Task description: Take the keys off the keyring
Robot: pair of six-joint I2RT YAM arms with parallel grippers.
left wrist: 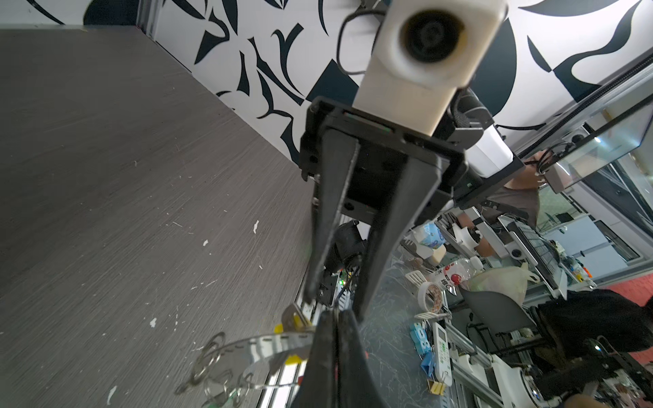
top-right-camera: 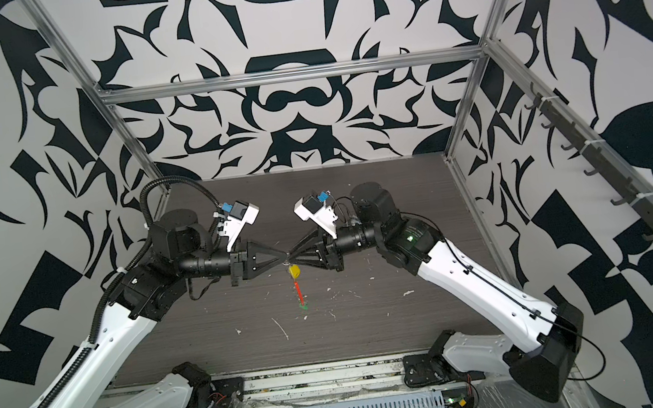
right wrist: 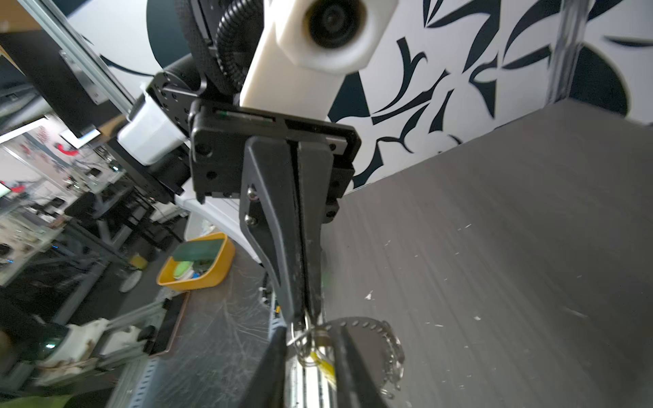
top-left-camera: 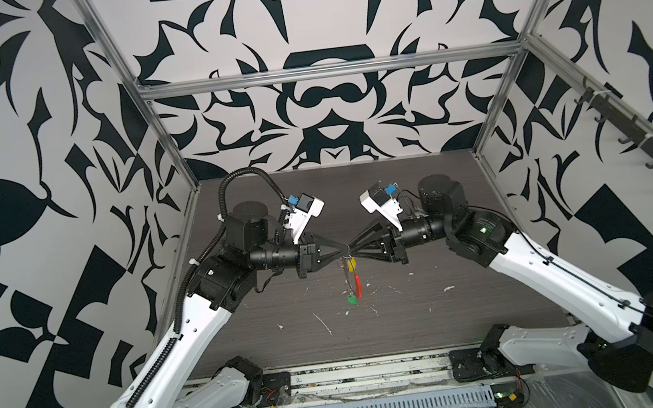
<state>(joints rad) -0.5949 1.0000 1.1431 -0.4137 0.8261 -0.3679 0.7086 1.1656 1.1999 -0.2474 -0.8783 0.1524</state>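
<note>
1. In both top views the left claw [top-left-camera: 345, 249] and right claw [top-left-camera: 353, 251] meet tip to tip above the tabletop [top-left-camera: 434, 318], with the keyring [top-left-camera: 357, 283] hanging just below them.
2. The wrist views show the grips closer up. The left claw is pressed together, pinching the keyring's metal. The right claw stands spread, with small silver rings [right wrist: 306, 333] and the yellow key [top-left-camera: 351, 267] between its fingers [right wrist: 344, 353].
3. The green key [top-left-camera: 351, 298] hangs lowest on the keyring, sharp only in the top views.

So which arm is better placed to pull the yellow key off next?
Probably the right: the left gripper is shut on the keyring, anchoring it, while the right gripper stands open beside the yellow key.
</note>
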